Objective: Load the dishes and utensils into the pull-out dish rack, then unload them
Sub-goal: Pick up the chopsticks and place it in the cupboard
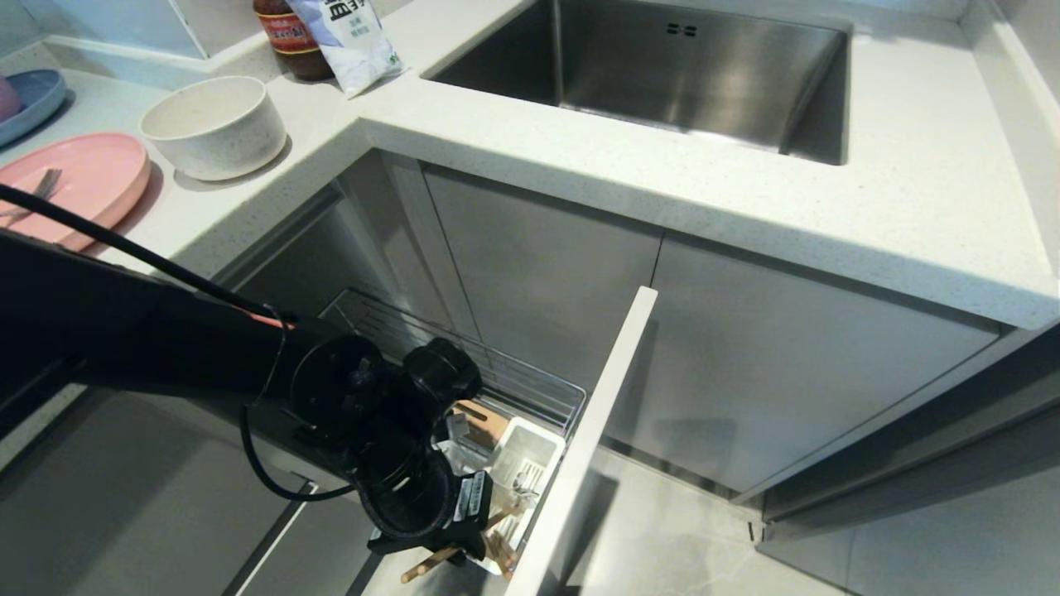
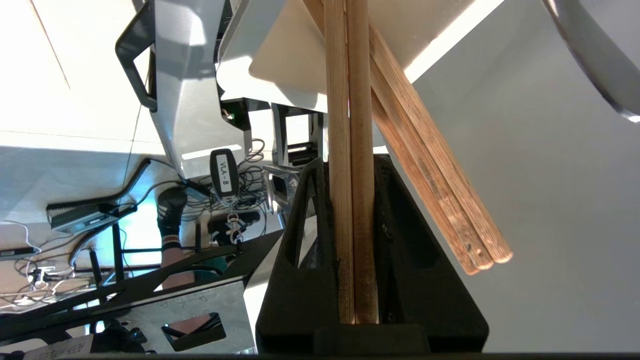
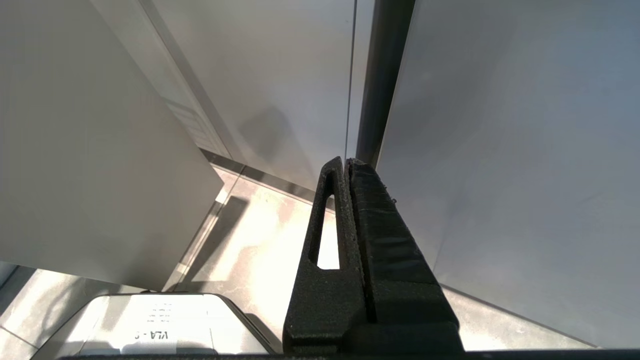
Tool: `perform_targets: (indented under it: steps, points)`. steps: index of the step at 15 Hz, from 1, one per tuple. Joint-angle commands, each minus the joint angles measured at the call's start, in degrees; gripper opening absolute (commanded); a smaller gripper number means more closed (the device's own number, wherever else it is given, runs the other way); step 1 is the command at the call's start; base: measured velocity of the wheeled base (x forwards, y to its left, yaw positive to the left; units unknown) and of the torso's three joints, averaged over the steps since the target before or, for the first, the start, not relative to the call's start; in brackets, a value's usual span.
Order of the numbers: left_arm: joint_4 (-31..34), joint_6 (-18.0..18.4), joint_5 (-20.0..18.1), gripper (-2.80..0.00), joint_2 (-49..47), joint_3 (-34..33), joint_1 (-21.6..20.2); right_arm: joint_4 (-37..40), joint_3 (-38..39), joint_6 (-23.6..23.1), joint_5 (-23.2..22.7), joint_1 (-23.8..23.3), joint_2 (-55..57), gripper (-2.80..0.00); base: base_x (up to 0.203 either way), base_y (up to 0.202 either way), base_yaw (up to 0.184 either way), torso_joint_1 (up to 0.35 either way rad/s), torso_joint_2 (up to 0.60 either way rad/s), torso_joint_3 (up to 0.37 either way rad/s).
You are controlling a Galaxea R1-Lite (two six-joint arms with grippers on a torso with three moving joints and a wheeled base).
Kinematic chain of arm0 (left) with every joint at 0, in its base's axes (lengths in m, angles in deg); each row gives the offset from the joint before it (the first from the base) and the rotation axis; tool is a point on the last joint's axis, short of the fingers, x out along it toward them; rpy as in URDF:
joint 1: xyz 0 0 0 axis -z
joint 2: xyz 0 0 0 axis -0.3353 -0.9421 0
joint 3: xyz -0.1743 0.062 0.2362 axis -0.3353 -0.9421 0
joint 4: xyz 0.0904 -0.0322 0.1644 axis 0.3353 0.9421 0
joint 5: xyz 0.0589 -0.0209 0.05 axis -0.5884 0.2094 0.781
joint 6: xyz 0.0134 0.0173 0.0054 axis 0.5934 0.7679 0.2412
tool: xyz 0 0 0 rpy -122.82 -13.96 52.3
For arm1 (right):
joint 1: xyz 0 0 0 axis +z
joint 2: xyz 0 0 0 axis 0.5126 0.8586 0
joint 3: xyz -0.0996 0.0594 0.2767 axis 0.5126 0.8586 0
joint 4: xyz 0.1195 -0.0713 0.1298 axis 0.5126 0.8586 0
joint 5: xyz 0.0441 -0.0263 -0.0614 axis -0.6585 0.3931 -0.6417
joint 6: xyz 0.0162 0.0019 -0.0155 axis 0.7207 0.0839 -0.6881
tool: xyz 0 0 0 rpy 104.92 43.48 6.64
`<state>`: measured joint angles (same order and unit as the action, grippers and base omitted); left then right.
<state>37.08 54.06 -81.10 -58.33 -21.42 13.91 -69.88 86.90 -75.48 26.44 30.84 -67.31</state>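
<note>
While the head camera looks down at a kitchen corner, the left arm reaches in from the left and hangs low over the pull-out dish rack [image 1: 530, 389], whose chrome wires, wooden strip, white cutlery box [image 1: 523, 457] and tall white front panel [image 1: 580, 447] stand drawn out from the grey cabinets. The left gripper [image 1: 464, 542] points down beside the cutlery box and pinches the chopsticks [image 1: 431, 564], whose wooden ends stick out below it toward the near end of the rack. Silver cutlery [image 1: 523, 480] stands inside the box. On the white countertop [image 1: 580, 157] at far left lies the pink plate [image 1: 83, 178] with a fork [image 1: 37, 190] resting on it. The speckled bowl [image 1: 214, 126] sits just beside the plate. A blue plate [image 1: 33, 95] lies behind them, and a steel sink [image 1: 662, 74] is set into the counter farther right.

From the left wrist camera, the left gripper [image 2: 352, 225] has its fingers [image 2: 300, 240] pressed on the chopsticks [image 2: 350, 150], which run side by side up between them. More wooden chopsticks [image 2: 440, 200] slant just beside the held pair.

From the right wrist camera, the right gripper [image 3: 347, 210] hangs near a grey cabinet door above a tiled floor [image 3: 250, 250], its two fingers pressed together with nothing between them.
</note>
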Motion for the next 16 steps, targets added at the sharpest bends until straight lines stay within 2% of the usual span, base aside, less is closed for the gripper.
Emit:
perform_targets:
  steps: [1, 6, 7, 8, 16]
  points:
    - [0.05, -0.01, -0.03, -2.8, -0.47, -0.01, -0.47, -0.02, 0.09, 0.03, 0.02, 0.0, -0.13, -2.8, 0.0, 0.0, 0.0, 0.0, 0.0, 0.0]
    - [0.09, 1.39, 0.03, -2.8, -0.73, -0.09, -2.35, -0.02, 0.08, 0.04, 0.02, 0.0, -0.13, -2.8, 0.0, 0.0, 0.0, 0.0, 0.0, 0.0]
    - [0.09, 1.82, 0.03, -1.58, -0.75, -0.09, -2.48, -0.02, 0.09, -0.04, 0.02, 0.0, -0.13, -2.8, 0.0, 0.0, 0.0, 0.0, 0.0, 0.0]
    - [0.17, 2.36, 0.03, 0.0, -0.75, -0.09, -2.56, -0.02, 0.0, -0.01, 0.02, 0.0, -0.13, -2.8, 0.0, 0.0, 0.0, 0.0, 0.0, 0.0]
    - [0.26, 2.37, 0.19, 0.0, 0.98, -0.18, -4.15, -0.02, 0.09, 0.02, 0.02, 0.0, -0.13, -2.8, 0.0, 0.0, 0.0, 0.0, 0.0, 0.0]
